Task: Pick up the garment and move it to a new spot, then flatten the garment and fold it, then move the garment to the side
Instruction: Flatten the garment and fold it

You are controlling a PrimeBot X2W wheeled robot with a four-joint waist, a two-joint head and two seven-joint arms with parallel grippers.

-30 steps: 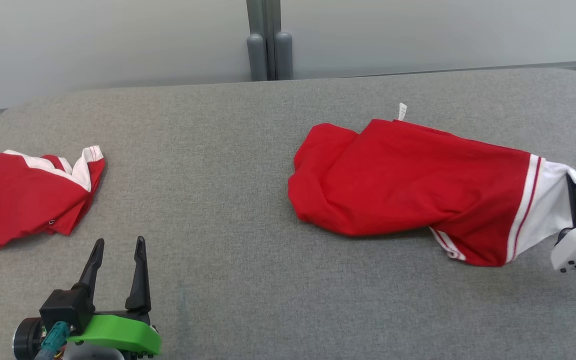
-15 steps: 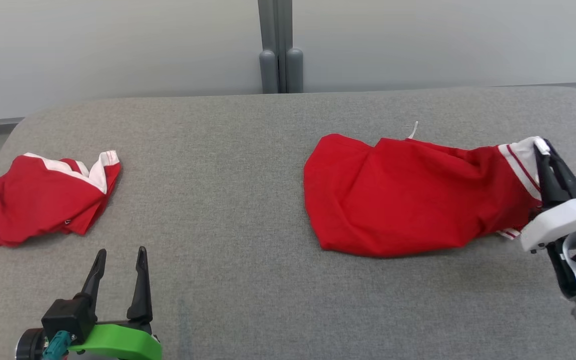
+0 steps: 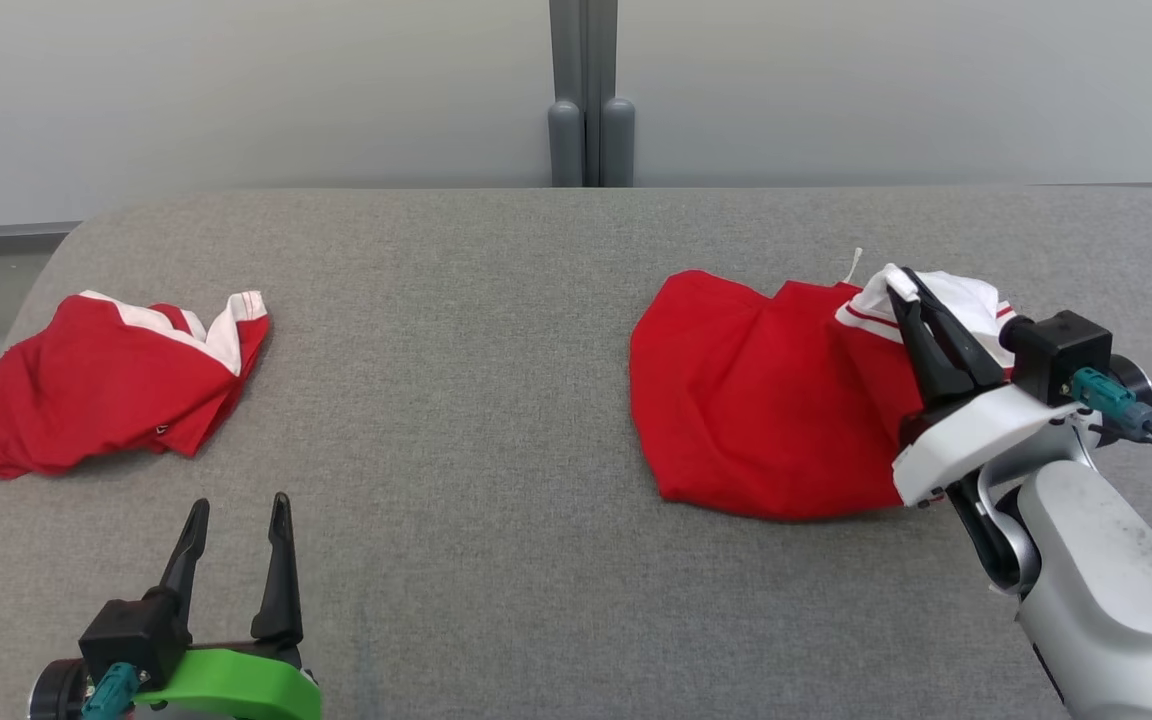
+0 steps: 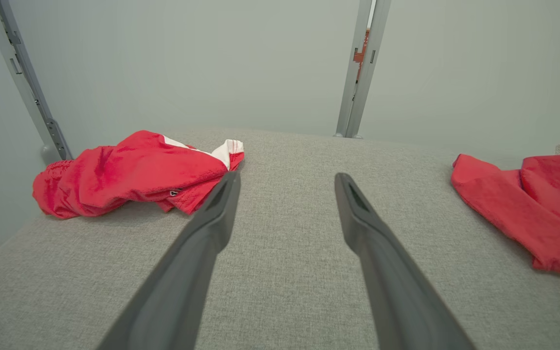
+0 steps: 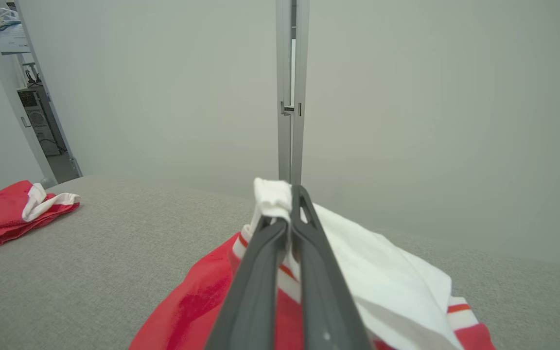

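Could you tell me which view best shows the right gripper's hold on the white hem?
Right wrist view: the right gripper pinches the white hem close up. The head view shows this smaller; the left wrist view catches part of the garment.

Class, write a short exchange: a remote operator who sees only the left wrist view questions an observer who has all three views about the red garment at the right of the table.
Operator: My view cuts off the red garment at its right edge. Is anything holding it?
Observer: Yes. The right gripper is shut on its white-banded edge.
Operator: Is that edge flat on the table or raised?
Observer: Raised. It is held up above the red part, while the rest of the cloth lies on the grey table.
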